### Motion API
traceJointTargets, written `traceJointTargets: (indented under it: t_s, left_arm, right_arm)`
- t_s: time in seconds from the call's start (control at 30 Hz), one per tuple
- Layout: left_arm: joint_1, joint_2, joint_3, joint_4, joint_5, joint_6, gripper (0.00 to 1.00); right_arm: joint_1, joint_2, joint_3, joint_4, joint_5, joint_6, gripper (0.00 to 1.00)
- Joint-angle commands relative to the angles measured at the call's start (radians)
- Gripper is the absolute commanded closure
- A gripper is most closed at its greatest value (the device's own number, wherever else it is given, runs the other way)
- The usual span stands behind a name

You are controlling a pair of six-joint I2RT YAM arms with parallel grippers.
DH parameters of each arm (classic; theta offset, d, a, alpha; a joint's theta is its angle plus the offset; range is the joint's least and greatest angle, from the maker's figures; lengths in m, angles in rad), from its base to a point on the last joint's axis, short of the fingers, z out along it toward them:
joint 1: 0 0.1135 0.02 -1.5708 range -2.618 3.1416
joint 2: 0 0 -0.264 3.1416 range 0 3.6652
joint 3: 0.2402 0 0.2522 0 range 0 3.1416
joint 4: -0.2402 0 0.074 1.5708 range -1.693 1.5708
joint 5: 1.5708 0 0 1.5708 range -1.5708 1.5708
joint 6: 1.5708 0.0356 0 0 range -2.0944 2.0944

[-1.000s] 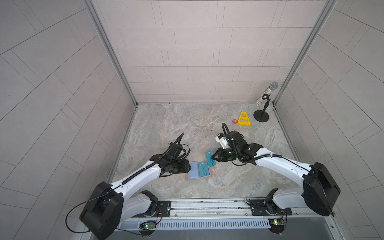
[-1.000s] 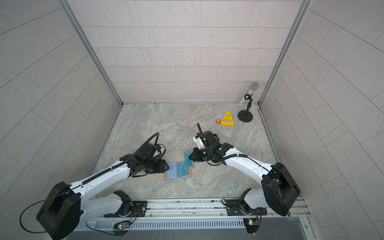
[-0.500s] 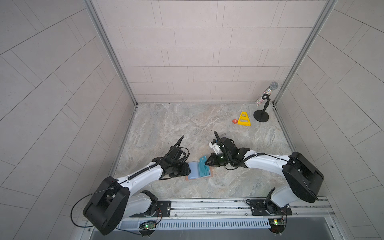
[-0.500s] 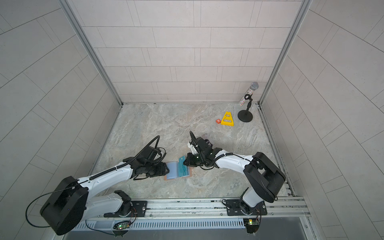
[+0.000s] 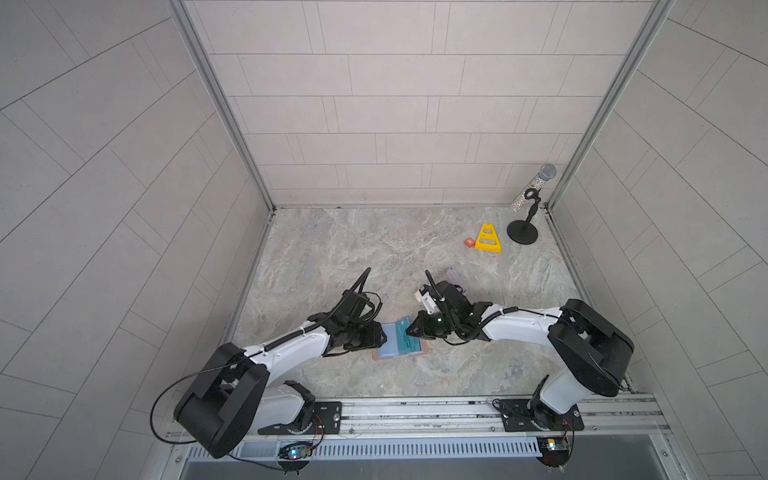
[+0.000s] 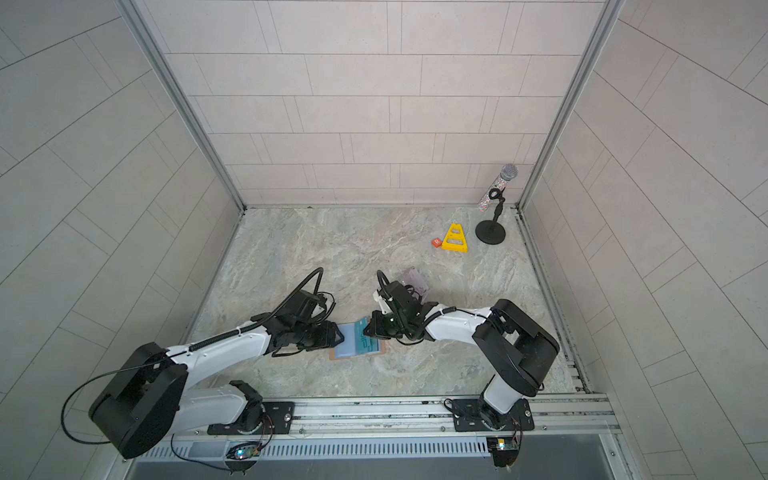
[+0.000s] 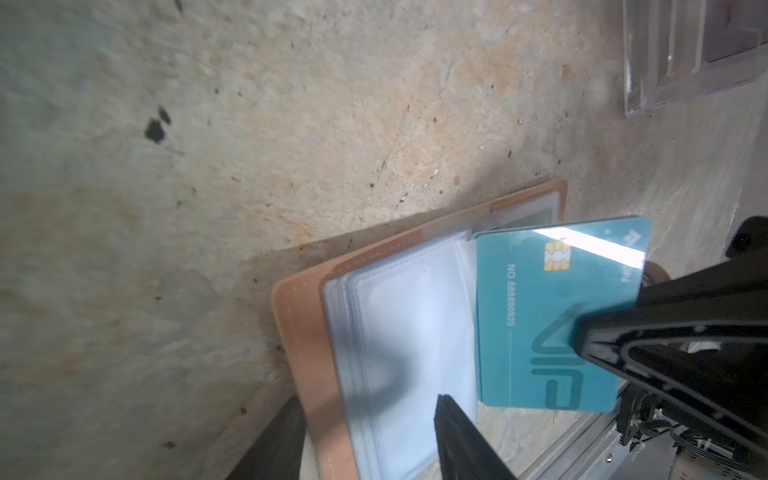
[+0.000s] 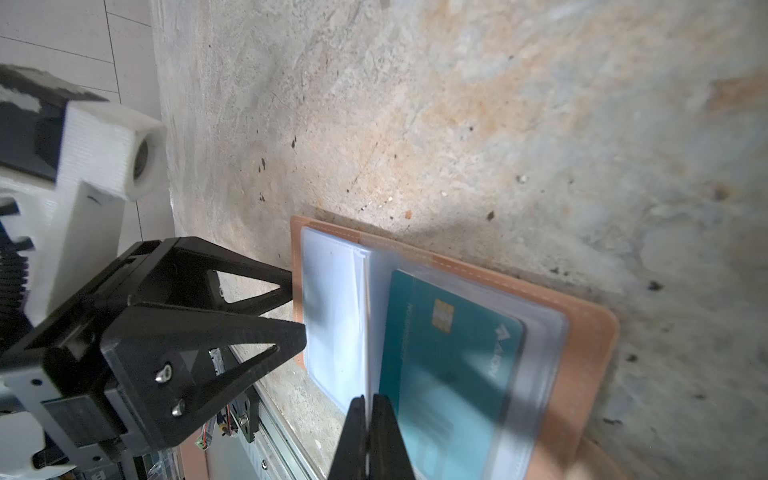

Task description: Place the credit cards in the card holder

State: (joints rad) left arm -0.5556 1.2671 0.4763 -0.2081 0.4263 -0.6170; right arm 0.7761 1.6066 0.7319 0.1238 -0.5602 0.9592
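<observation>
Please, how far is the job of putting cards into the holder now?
Done: the card holder lies open; its left sleeves look empty. In hand: the right gripper is shut on the teal VIP card, over the holder's right side; whether it has entered a sleeve, I cannot tell. The left gripper, jaws apart, rests at the left edge. Left: at least one pale card in the clear acrylic stand.

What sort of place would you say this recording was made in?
Most likely a purpose-built robot test booth, not a home: tiled wall panels between aluminium posts enclose a marble-look tabletop, two robot arms are bolted to a rail along its front, and a microphone stands in one corner.
</observation>
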Motion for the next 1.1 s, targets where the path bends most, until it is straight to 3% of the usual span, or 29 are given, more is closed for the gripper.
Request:
traceJointTargets:
  t_s: [0.0,0.57,1.07]
  left_arm:
    - [0.004,0.028,-0.033,-0.053,-0.021,-0.002,0.49]
    - [0.002,0.028,-0.069,-0.065,-0.024,0.001,0.54]
    - [0.002,0.034,-0.070,-0.074,-0.035,0.002,0.61]
  right_arm:
    - [0.010,0.015,-0.005,0.029,-0.006,0.027,1.00]
    - [0.014,0.024,-0.055,0.086,0.020,0.050,1.00]
    - [0.015,-0.003,-0.049,-0.002,0.083,-0.006,1.00]
